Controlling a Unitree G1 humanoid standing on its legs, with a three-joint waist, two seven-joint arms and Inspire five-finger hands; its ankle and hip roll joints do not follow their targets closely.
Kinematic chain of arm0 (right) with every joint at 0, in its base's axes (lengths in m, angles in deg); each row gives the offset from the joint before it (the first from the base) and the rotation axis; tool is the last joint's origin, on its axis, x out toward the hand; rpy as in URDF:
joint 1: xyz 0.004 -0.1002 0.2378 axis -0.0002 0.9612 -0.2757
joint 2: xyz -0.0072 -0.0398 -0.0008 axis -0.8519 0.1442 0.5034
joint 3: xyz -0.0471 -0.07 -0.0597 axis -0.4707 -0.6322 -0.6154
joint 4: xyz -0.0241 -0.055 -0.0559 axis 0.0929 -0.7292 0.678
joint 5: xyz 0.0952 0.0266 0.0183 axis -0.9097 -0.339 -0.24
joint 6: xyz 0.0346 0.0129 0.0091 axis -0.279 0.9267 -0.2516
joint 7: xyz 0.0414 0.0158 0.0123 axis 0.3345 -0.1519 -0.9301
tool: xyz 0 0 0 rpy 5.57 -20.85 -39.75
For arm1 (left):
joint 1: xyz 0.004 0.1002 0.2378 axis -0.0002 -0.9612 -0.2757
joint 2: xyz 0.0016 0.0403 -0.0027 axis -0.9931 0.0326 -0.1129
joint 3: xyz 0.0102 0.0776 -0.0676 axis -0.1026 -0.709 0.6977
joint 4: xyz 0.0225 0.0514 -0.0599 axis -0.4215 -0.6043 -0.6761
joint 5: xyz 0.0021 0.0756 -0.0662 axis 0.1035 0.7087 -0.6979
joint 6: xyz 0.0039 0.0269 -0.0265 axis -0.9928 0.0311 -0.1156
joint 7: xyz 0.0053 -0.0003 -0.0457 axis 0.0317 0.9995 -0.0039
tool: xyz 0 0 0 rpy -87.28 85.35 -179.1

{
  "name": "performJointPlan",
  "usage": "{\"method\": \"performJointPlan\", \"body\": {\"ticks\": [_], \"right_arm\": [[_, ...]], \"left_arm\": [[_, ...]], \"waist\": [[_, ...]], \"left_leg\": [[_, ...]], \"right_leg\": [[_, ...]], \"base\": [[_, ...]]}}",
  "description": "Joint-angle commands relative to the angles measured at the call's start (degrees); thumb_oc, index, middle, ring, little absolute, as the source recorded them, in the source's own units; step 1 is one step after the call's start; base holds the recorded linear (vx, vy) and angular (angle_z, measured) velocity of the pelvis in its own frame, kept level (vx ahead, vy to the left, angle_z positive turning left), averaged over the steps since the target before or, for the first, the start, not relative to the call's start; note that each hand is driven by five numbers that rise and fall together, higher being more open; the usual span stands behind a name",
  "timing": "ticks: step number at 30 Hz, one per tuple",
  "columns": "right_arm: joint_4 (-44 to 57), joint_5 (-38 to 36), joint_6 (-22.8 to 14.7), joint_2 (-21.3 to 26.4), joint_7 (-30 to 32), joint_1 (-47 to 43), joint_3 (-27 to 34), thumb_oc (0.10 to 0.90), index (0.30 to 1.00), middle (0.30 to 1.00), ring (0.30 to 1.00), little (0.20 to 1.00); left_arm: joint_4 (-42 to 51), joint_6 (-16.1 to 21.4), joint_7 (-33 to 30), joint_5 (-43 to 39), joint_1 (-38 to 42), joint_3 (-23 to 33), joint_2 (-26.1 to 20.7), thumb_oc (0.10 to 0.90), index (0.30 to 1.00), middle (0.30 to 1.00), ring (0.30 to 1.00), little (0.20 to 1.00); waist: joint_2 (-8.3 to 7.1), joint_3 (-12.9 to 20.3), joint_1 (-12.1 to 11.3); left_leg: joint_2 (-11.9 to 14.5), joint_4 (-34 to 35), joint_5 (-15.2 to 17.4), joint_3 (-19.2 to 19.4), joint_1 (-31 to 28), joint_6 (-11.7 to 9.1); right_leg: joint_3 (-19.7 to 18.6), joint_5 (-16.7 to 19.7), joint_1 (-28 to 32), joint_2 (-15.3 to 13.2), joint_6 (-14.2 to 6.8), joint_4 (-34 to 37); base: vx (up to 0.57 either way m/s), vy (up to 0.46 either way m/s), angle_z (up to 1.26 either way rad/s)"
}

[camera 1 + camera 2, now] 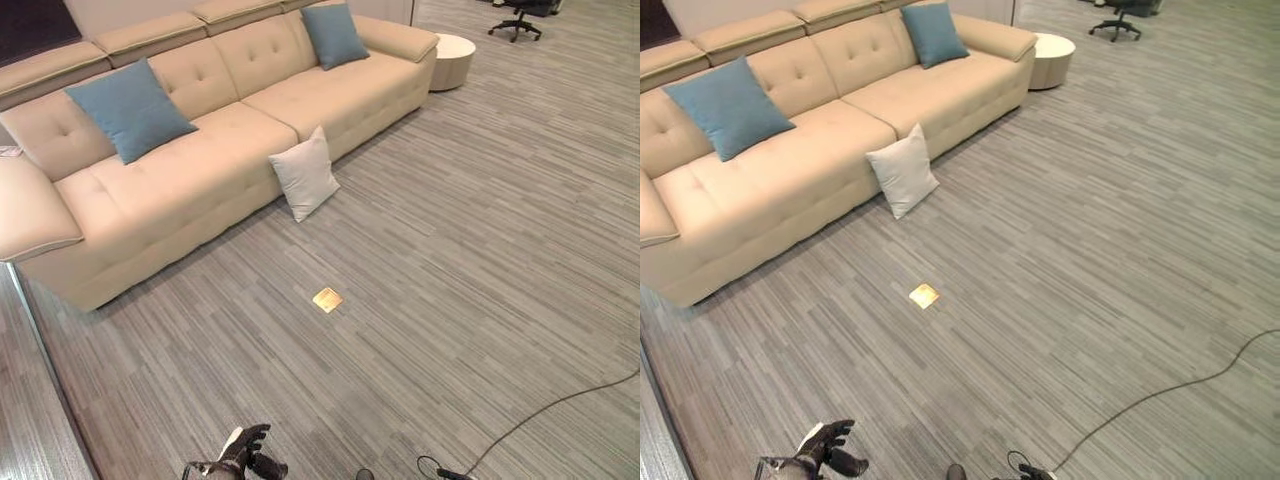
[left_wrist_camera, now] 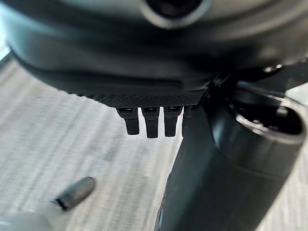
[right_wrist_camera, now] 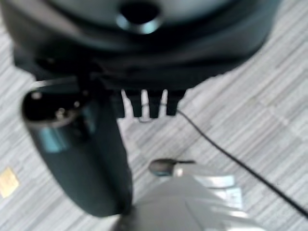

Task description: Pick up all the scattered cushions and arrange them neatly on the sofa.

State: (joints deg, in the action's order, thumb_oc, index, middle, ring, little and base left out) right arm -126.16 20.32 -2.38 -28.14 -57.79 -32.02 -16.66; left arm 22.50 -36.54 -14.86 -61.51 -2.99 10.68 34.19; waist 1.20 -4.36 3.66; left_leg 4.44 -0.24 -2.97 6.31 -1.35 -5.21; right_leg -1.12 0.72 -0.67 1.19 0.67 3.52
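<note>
So the white cushion (image 1: 304,173) leans on the sofa (image 1: 200,160) front, waiting, while both robot hands hang loose, holding nothing.

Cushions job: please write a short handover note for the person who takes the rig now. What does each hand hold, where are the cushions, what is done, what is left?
Left hand: low by the robot, fingers relaxed, holding nothing.
Right hand: fingers straight over the carpet, holding nothing.
Two blue cushions are on the sofa: one blue cushion at its left end, the other blue cushion near its far end.
The white cushion stands on the floor, leaning against the sofa front.
Left: walk over, pick up the white cushion, place it on the seat.
</note>
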Motion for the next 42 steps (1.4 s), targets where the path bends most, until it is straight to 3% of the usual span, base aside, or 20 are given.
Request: {"method": "performJointPlan", "body": {"ticks": [1, 2, 6, 11, 14, 16, 19, 20, 21, 24, 26, 27, 29, 31, 32, 33, 34, 35, 36, 42], "right_arm": [[-0.8, 0.3, 0.3, 1.4, -1.0, 0.0, -3.0, 0.8, 0.9, 0.9, 0.9, 0.9], [-0.8, 0.3, 0.3, 1.4, -1.0, 0.0, -3.0, 0.8, 0.9, 0.9, 0.9, 0.9], [-0.6, 1.0, 0.4, 2.5, -1.0, -0.8, -3.9, 0.8, 0.9, 0.9, 0.9, 0.9], [1.0, 2.9, -0.1, 2.8, -0.7, -1.8, -4.8, 0.8, 0.9, 0.9, 0.9, 0.9], [1.9, 3.4, -0.3, 2.3, -0.7, -2.9, -5.1, 0.8, 0.9, 0.9, 0.9, 0.9], [1.9, 3.9, -0.1, 1.7, -1.2, -2.9, -5.1, 0.8, 0.9, 0.9, 0.9, 0.9], [1.6, 4.4, 0.1, 0.3, -1.5, -2.1, -5.4, 0.8, 0.9, 0.9, 0.9, 0.9], [1.3, 4.3, 0.3, -0.7, -2.1, -1.3, -5.6, 0.8, 0.9, 0.9, 0.9, 0.9], [1.3, 4.3, 0.3, -0.7, -2.1, -1.3, -5.6, 0.8, 0.9, 0.9, 0.9, 0.9], [0.8, 4.5, 0.6, -1.6, -2.6, -0.3, -5.3, 0.8, 0.9, 0.9, 0.9, 0.9], [0.8, 4.2, 0.8, -1.5, -2.8, -0.3, -4.4, 0.8, 0.9, 0.9, 0.9, 0.9], [0.9, 3.7, 0.9, -1.4, -2.9, -0.3, -3.8, 0.8, 0.9, 0.9, 0.9, 0.9], [1.1, 2.9, 1.2, -1.3, -3.0, -0.4, -3.0, 0.8, 0.9, 0.9, 0.9, 0.9], [1.6, 3.4, 1.2, -1.3, -2.8, 0.1, -3.0, 0.8, 0.9, 0.9, 0.9, 0.9], [1.6, 3.4, 1.2, -1.3, -2.8, 0.1, -3.0, 0.8, 0.9, 0.9, 0.9, 0.9], [2.4, 4.7, 0.9, -1.0, -2.3, 0.3, -4.0, 0.8, 0.9, 0.9, 0.9, 0.9], [2.9, 5.3, 0.8, -0.9, -2.1, 0.4, -4.7, 0.8, 0.9, 0.9, 0.9, 0.9], [3.4, 5.9, 0.6, -0.5, -2.1, 0.4, -5.1, 0.8, 0.9, 0.9, 0.9, 0.9], [4.1, 6.5, 0.7, 0.4, -1.8, 0.4, -5.3, 0.8, 0.9, 0.9, 0.9, 0.9], [5.2, 7.9, 0.7, 5.3, 0.9, -1.8, -1.4, 0.8, 0.9, 0.9, 0.9, 0.9]], "left_arm": [[-0.6, 2.3, 0.3, -0.5, 3.0, -0.5, 0.0, 0.8, 0.9, 0.9, 0.9, 0.9], [-0.6, 2.3, 0.3, -0.5, 3.0, -0.5, 0.0, 0.8, 0.9, 0.9, 0.9, 0.9], [1.4, 3.1, 0.1, 0.3, 2.1, -1.8, 0.0, 0.8, 0.9, 0.9, 0.9, 0.9], [1.5, 3.2, -0.2, 0.0, -0.1, -0.2, -0.5, 0.8, 0.9, 0.9, 0.9, 0.9], [-0.1, 3.1, -0.3, -0.2, -1.0, 1.2, -0.6, 0.8, 0.9, 0.9, 0.9, 0.9], [-1.1, 2.6, 1.0, -3.4, -3.0, 4.0, -0.4, 0.8, 0.9, 0.9, 0.9, 0.9], [-2.8, 2.0, 1.1, -4.2, -4.4, 6.1, -0.6, 0.8, 0.9, 0.9, 0.9, 0.9], [-3.2, 1.7, 1.3, -4.7, -5.3, 6.9, -0.9, 0.8, 0.9, 0.9, 0.9, 0.9], [-3.2, 1.7, 1.3, -4.7, -5.3, 6.9, -0.9, 0.8, 0.9, 0.9, 0.9, 0.9], [-3.4, 1.4, 1.8, -4.7, -6.3, 7.0, -0.8, 0.8, 0.9, 0.9, 0.9, 0.9], [-3.4, 1.2, 2.0, -4.1, -5.9, 6.4, -1.0, 0.8, 0.9, 0.9, 0.9, 0.9], [-3.4, 1.0, 1.9, -4.3, -5.5, 6.3, -1.2, 0.8, 0.9, 0.9, 0.9, 0.9], [-3.4, 0.6, 1.5, -4.7, -4.6, 6.2, -1.2, 0.8, 0.9, 0.9, 0.9, 0.9], [-3.0, 0.4, 1.0, -5.6, -3.4, 6.1, -1.6, 0.8, 0.9, 0.9, 0.9, 0.9], [-3.0, 0.4, 1.0, -5.6, -3.4, 6.1, -1.6, 0.8, 0.9, 0.9, 0.9, 0.9], [-2.2, 0.9, 0.6, -0.7, -1.8, 2.8, -2.0, 0.8, 0.9, 0.9, 0.9, 0.9], [-2.3, 0.9, 0.8, 1.6, -1.5, 1.2, -2.1, 0.8, 0.9, 0.9, 0.9, 0.9], [-2.3, 0.9, 0.6, 3.7, -1.0, -0.2, -2.3, 0.8, 0.9, 0.9, 0.9, 0.9], [-2.6, 1.0, 0.4, 5.8, -0.6, -1.0, -2.7, 0.8, 0.9, 0.9, 0.9, 0.9], [-5.8, 0.9, -0.4, 5.4, -1.9, 2.3, -2.2, 0.8, 0.9, 0.9, 0.9, 0.9]], "waist": [[-2.9, -0.8, -0.3], [-2.86, -0.9, -0.3], [-3.7, -2.0, -3.5], [-1.07, -1.3, -7.4], [-0.99, -1.3, -9.1], [-1.46, -0.3, -10.6], [-2.75, 0.8, -11.7], [-5.06, 1.5, -11.9], [-4.92, 1.7, -12.2], [-6.91, 2.2, -12.8], [-6.83, 1.7, -12.2], [-6.49, 1.3, -11.5], [-4.29, 0.7, -9.8], [-1.13, -0.6, -7.9], [-1.13, -0.5, -7.9], [0.73, -2.1, -5.5], [1.11, -2.3, -4.7], [1.02, -2.7, -3.4], [0.46, -3.0, -2.0], [1.82, -2.5, 0.1]], "left_leg": [[1.8, -15.1, 0.3, -3.9, 4.1, 0.5], [1.9, -15.4, 0.5, -4.0, 4.3, 0.5], [-9.4, -18.6, 5.9, -8.7, 14.5, 3.8], [-10.7, -0.4, -3.8, -7.8, 18.6, 3.7], [-11.3, 5.2, -5.7, -6.5, 21.3, 3.5], [-11.4, 5.2, -5.5, -6.7, 21.5, 4.4], [-11.6, 5.2, -9.3, -7.9, 19.4, 5.5], [-12.4, 4.0, -7.9, -7.4, 18.3, 6.3], [-12.1, 4.0, -8.0, -7.2, 18.5, 6.2], [-12.8, 2.0, -4.6, -5.5, 16.8, 7.5], [-12.8, 0.7, -2.0, -6.1, 14.5, 8.3], [-12.8, 0.3, -0.7, -7.2, 12.8, 8.5], [-12.0, 0.0, 1.1, -9.2, 8.9, 9.1], [-11.0, 1.7, 2.5, -11.6, 3.5, 9.9], [-11.0, 1.7, 2.5, -11.6, 3.5, 9.9], [-10.5, 3.0, 4.2, -13.5, -1.1, 9.4], [-10.5, 2.9, 5.0, -14.1, -2.4, 9.3], [-10.9, 2.9, 6.1, -14.9, -4.0, 8.9], [-11.0, 3.7, 8.2, -16.2, -6.3, 7.8], [-7.9, 4.5, 12.0, -18.6, -13.3, 5.8]], "right_leg": [[2.0, -0.5, 2.7, -0.9, -3.8, -0.5], [2.0, -0.5, 2.7, -0.9, -3.8, -0.5], [-0.5, -0.8, 4.5, -0.8, -3.7, 0.1], [-4.6, -3.1, 9.5, 3.3, -3.7, 1.0], [-7.9, -4.1, 11.9, 5.3, -3.5, 0.6], [-10.2, -4.5, 13.6, 6.2, -3.8, 0.5], [-10.8, -4.6, 13.6, 5.9, -4.6, -1.1], [-11.0, -1.9, 13.7, 4.3, -6.5, -3.2], [-11.2, -1.7, 13.4, 4.5, -6.5, -3.3], [-10.5, 4.2, 12.1, 2.6, -11.0, -10.0], [-8.9, 9.4, 8.7, 2.3, -15.2, -19.2], [-7.5, 11.6, 7.3, 2.3, -15.7, -23.7], [-4.3, 14.5, 3.9, 2.0, -15.7, -31.5], [1.9, 11.4, -3.5, -1.6, -13.8, -38.0], [1.9, 11.4, -3.5, -1.6, -13.8, -38.0], [6.5, 5.0, -8.5, -4.8, -9.6, -34.9], [7.0, 3.9, -11.1, -4.8, -8.6, -31.4], [7.3, 4.0, -12.5, -5.5, -8.5, -26.8], [7.2, 5.3, -13.1, -7.7, -9.5, -15.0], [6.6, 11.8, -17.7, -9.6, -12.0, -2.0]], "base": [[0.08, -0.193, -0.43], [0.14, -0.271, -0.51], [0.14, -0.133, -0.33], [0.34, -0.046, -0.48], [0.36, -0.051, -0.75], [0.4, 0.01, -0.8], [0.41, 0.068, -0.83], [0.38, 0.085, -0.87], [0.41, 0.097, -0.63], [0.33, 0.1, -0.7], [0.35, 0.086, -0.34], [0.37, 0.063, -0.05], [0.43, 0.154, 0.24], [0.43, 0.228, 0.35], [0.5, 0.159, 0.57], [0.46, 0.073, 0.43], [0.63, 0.043, 0.45], [0.61, -0.14, 0.38], [0.48, -0.142, 0.56], [0.45, -0.169, 0.6]]}}
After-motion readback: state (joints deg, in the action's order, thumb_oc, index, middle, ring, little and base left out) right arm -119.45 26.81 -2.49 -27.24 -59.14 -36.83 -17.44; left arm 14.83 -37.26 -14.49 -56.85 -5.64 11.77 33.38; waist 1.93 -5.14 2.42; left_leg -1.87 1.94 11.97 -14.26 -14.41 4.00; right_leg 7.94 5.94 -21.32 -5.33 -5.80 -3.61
